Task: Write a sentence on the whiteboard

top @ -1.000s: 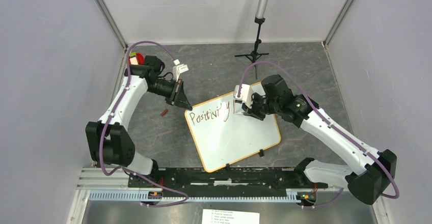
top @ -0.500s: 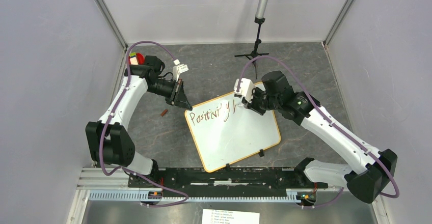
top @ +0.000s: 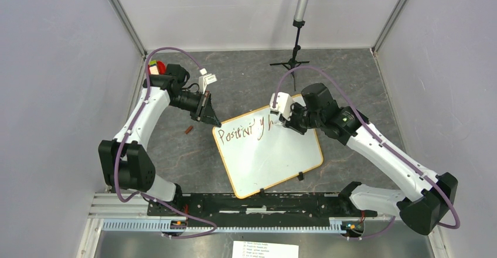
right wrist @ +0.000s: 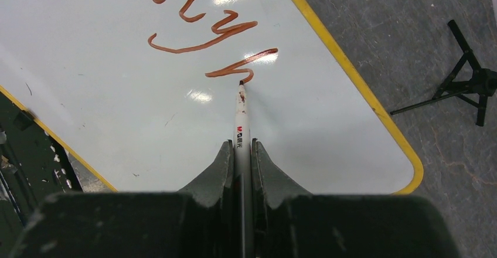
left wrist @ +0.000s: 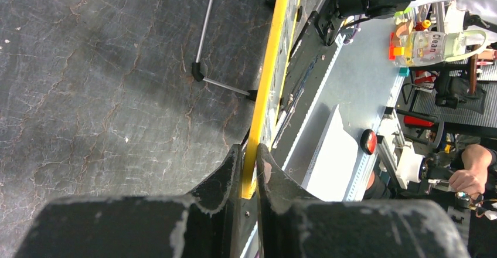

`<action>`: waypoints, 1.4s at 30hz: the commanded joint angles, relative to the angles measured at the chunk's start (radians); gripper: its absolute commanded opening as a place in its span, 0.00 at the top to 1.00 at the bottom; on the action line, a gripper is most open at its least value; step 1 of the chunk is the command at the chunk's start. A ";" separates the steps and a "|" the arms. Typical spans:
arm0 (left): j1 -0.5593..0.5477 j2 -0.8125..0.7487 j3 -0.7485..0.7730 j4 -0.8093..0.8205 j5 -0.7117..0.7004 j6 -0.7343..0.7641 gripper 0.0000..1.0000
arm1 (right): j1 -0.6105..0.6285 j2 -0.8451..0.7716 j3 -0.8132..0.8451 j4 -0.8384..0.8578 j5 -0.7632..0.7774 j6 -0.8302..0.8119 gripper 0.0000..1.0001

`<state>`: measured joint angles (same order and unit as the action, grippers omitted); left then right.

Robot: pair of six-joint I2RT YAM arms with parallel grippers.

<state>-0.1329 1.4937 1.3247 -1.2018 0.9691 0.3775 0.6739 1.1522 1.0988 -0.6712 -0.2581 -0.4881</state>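
Observation:
The whiteboard point(top: 269, 155) lies tilted on the dark table, yellow rim all round. Brownish-red writing, the sentence point(top: 241, 131), runs along its far edge and reads roughly "Positivity" plus one more partial letter. My left gripper point(top: 212, 121) is shut on the board's far-left corner; the left wrist view shows the yellow rim point(left wrist: 266, 82) pinched between the fingers of that gripper point(left wrist: 249, 149). My right gripper point(right wrist: 241, 143) is shut on a white marker point(right wrist: 241, 114). The marker's tip touches the board point(right wrist: 146, 111) at the end of a fresh curved stroke point(right wrist: 240, 67).
A black tripod stand point(top: 293, 58) rises at the back of the table. A small brown cap point(top: 189, 130) lies left of the board. A black clip point(top: 300, 176) sits on the board's near edge. A printed sheet point(top: 265, 249) lies beyond the rail.
My right gripper has shifted slightly right and away with the marker, and the lone stroke after "Positivity" has gained a curved hump. The left arm has stayed still.

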 commanded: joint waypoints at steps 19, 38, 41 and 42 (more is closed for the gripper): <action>-0.005 -0.018 0.002 0.003 -0.010 -0.028 0.98 | 0.038 -0.026 0.051 -0.015 -0.021 -0.012 1.00; -0.007 -0.015 0.002 0.001 -0.010 -0.028 0.98 | -0.005 0.008 0.070 0.016 0.020 -0.021 1.00; -0.007 -0.015 0.003 0.001 -0.010 -0.029 0.98 | -0.005 0.004 0.052 0.010 0.045 -0.024 1.00; -0.007 -0.012 0.004 0.001 -0.010 -0.028 0.98 | -0.007 0.000 0.047 0.008 0.050 -0.025 1.00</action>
<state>-0.1368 1.4933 1.3243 -1.2076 0.9707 0.3771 0.6701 1.1610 1.1328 -0.6903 -0.2474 -0.5014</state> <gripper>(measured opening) 0.164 0.145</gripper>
